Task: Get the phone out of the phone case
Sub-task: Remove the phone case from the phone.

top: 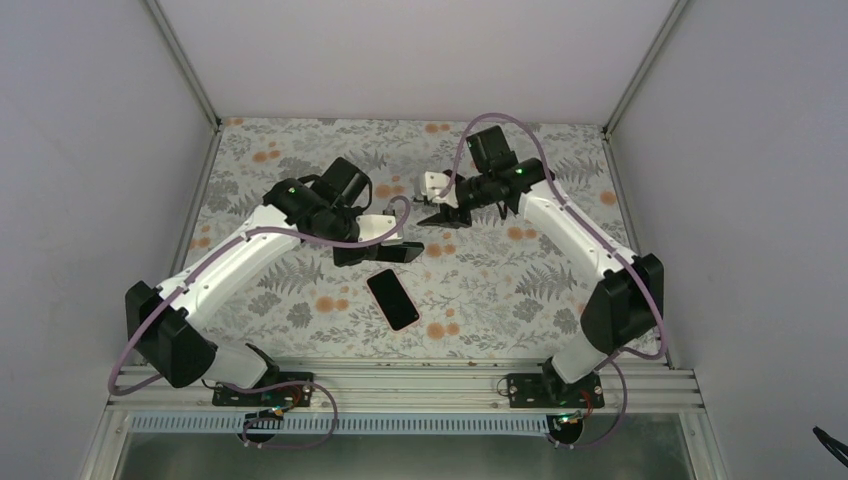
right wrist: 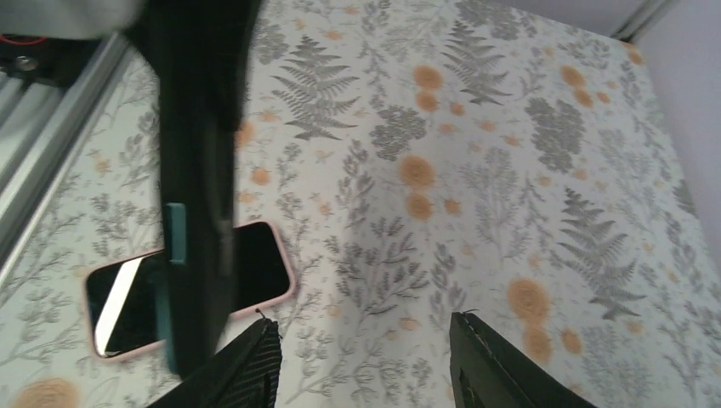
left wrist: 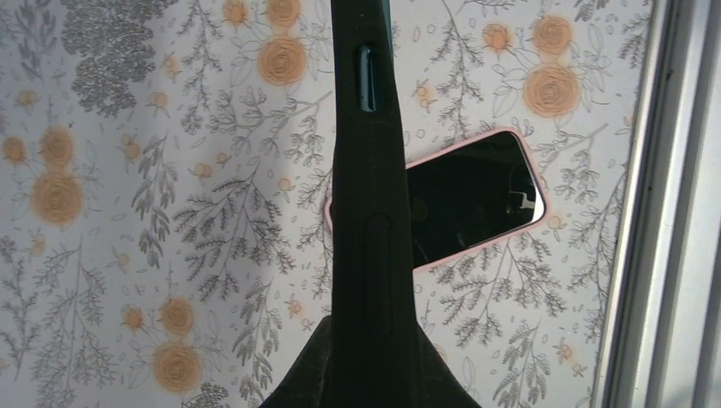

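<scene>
Gripping the case [top: 378,252], the left claw [top: 375,232] hangs nearest the phone [top: 393,298], lying slantwise just nearward; right claw [top: 440,207] is half open.

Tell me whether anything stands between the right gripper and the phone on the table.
Yes. The black case, held by the left gripper, hangs across the right wrist view, covering the middle of the phone. The right gripper is open beside it.
</scene>
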